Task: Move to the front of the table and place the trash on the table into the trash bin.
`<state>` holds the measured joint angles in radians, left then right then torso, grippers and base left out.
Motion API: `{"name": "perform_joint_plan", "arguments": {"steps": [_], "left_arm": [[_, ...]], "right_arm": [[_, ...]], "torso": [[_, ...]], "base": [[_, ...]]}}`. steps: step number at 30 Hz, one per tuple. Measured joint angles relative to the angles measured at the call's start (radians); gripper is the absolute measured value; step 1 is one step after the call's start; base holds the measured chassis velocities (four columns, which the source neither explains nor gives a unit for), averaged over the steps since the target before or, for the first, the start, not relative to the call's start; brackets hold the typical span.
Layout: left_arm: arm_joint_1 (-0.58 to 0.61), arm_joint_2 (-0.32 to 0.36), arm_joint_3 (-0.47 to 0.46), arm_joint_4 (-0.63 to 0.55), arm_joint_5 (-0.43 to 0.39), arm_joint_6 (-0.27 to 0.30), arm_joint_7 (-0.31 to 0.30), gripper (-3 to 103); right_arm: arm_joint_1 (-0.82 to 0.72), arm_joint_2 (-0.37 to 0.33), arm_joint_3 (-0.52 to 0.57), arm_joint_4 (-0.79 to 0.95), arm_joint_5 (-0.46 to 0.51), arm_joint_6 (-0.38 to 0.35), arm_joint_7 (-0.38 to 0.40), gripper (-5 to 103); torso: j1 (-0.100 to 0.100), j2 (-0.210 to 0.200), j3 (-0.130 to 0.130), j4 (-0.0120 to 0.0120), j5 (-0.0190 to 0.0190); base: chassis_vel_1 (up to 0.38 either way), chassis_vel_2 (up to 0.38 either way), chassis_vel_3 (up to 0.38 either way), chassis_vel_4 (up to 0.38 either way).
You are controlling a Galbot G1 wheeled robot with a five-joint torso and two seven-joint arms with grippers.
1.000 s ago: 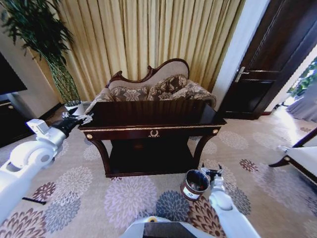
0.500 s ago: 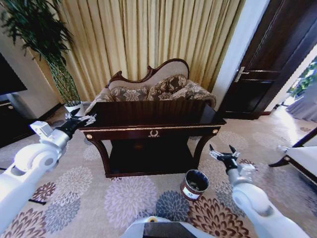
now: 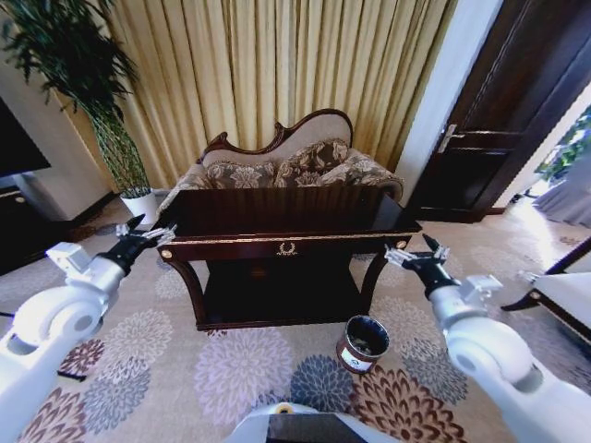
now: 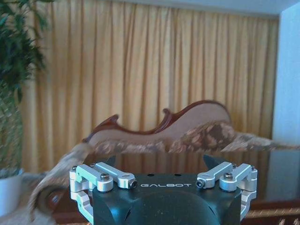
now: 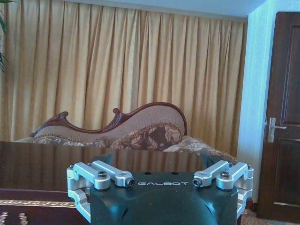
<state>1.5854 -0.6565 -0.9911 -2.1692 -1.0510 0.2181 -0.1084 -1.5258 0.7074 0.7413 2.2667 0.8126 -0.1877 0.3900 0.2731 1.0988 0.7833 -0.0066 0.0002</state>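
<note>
While both arms hang raised at the front corners of the table point(image 3: 286, 221), I judge the clearing nearly done: I see no trash on its dark glossy top. My left gripper point(image 3: 146, 233) and right gripper point(image 3: 411, 251) both have fingers apart and hold nothing. The trash bin point(image 3: 362, 342) stands on the flowered carpet point(image 3: 231, 369) by the right front leg (next I would check the top again). A sofa point(image 3: 286, 166) and gold curtains point(image 3: 277, 65) stand behind.

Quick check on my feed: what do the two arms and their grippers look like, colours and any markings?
Both arms are glossy white with rounded joint shells. The left gripper and right gripper are black with thin silver-tipped fingers. The wrist views show a black housing marked GALBOT in white, flanked by silver metal linkages with bolts.
</note>
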Motion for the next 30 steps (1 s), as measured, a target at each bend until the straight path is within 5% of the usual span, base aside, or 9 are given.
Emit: {"name": "perform_joint_plan", "arguments": {"steps": [9,30], "left_arm": [[0.156,-0.085,-0.143,-0.036,0.012,0.006,0.038,100],[0.215,-0.103,-0.196,-0.091,0.000,0.024,0.037,100]], "right_arm": [[0.038,-0.040,-0.009,-0.072,0.052,-0.002,-0.083,100],[0.015,-0.030,-0.006,-0.060,0.042,-0.011,-0.095,100]], "torso": [[0.000,0.000,0.000,-0.0003,-0.0001],[0.000,0.000,0.000,-0.0003,-0.0002]], "base": [[0.000,0.000,0.000,0.000],[0.015,-0.017,-0.018,0.019]]}}
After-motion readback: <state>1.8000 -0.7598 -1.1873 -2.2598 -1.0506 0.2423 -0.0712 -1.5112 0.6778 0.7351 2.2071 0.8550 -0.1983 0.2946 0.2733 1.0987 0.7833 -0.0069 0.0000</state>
